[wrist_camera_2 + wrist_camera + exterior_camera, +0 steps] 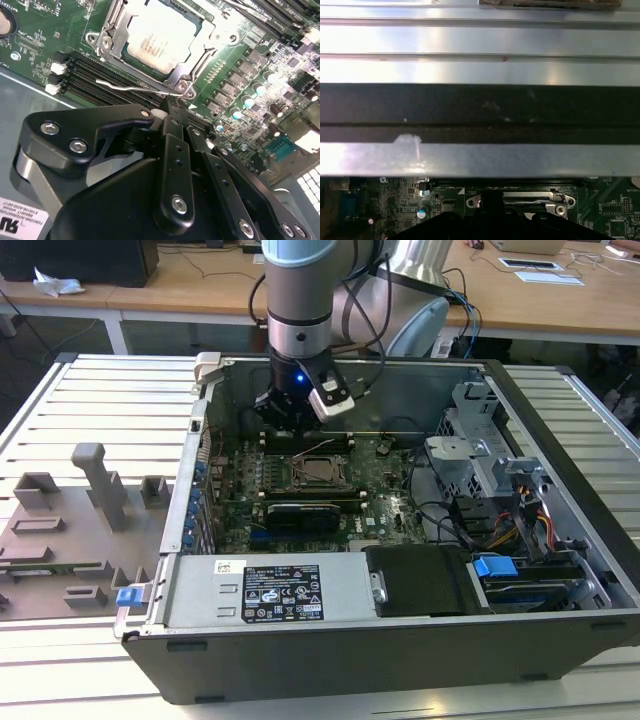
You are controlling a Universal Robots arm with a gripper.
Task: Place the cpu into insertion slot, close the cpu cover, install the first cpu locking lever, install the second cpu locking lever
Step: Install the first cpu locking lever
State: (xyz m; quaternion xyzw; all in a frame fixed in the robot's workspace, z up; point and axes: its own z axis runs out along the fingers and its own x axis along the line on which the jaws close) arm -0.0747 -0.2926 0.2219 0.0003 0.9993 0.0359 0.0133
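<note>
Since the cpu (pixel 157 40) is already sitting flat in the insertion slot (pixel 320 472), with the cpu cover (pixel 111 31) lying down around it and its pale top showing through the window, the work is now looking like lever work rather than placement.

- In the exterior view the gripper (pixel 292 420) is hanging inside the open computer case (pixel 400 640), at about 11 o'clock from the slot and low over the motherboard (pixel 45 30).
- In the second wrist view the gripper (pixel 172 106) is showing its fingers drawn together, with nothing visibly between them. I'm reading that as a closed tip being used to push, not to carry.
- That tip is sitting just beside the socket's corner, right by the thin wire lever (pixel 131 87). The lever is running along the socket edge, between the cover and the black memory slots (pixel 85 70).
- The lever is standing partly raised, and its bent handle end is sticking out past the socket corner. It is not hooked under its catch.
- The case is resting on the slatted table (pixel 100 390), open side up, which is giving the arm straight-down access.
</note>
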